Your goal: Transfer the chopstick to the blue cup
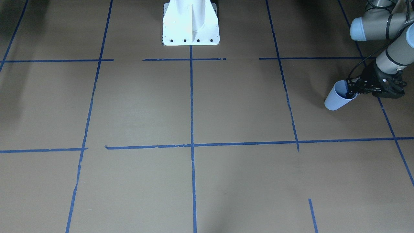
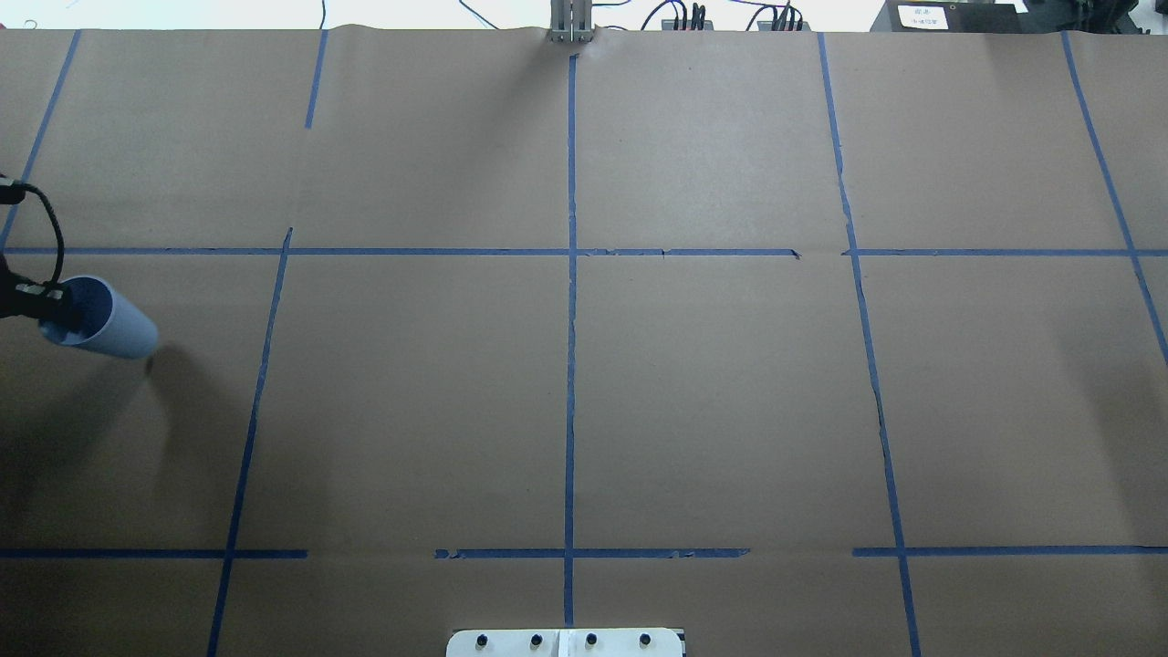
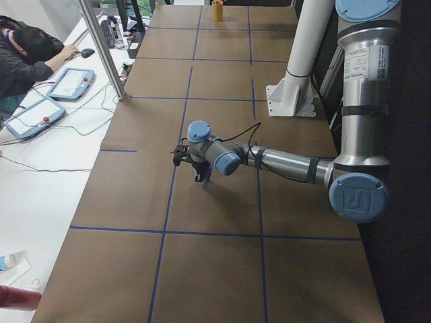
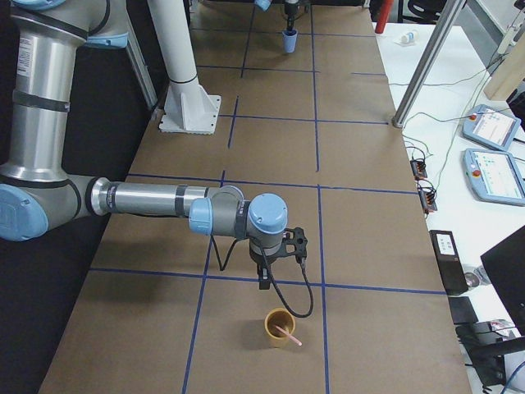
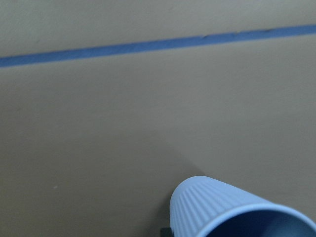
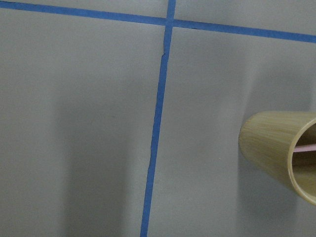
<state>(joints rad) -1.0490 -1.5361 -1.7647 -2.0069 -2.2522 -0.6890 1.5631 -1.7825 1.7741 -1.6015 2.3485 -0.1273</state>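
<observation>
We find the left gripper (image 1: 352, 92) far out on the robot's left side of the table (image 1: 242, 106), its claw nearly closed on the rim of the blue cup (image 1: 336, 98). One dark finger dips inside the mouth and the other sits against the outer wall, so only the cup's wall lies between them. In the overhead view the same grip shows at the picture's left edge, with the cup's base pointing away from the gripper. The left wrist camera shows the ribbed wall and the rim close up. We cannot tell whether the cup's base rests on the brown paper or hangs just above it.

The chopstick (image 4: 287, 332) is well apart from all this, at the table's other end. It leans inside a tan cup (image 4: 277, 327), with its pink tip poking over the rim. The right gripper (image 4: 263, 279) hangs just beside that tan cup, pointing down and touching neither cup nor stick. It shows only in the side view, so we cannot tell how far its claw is open.
</observation>
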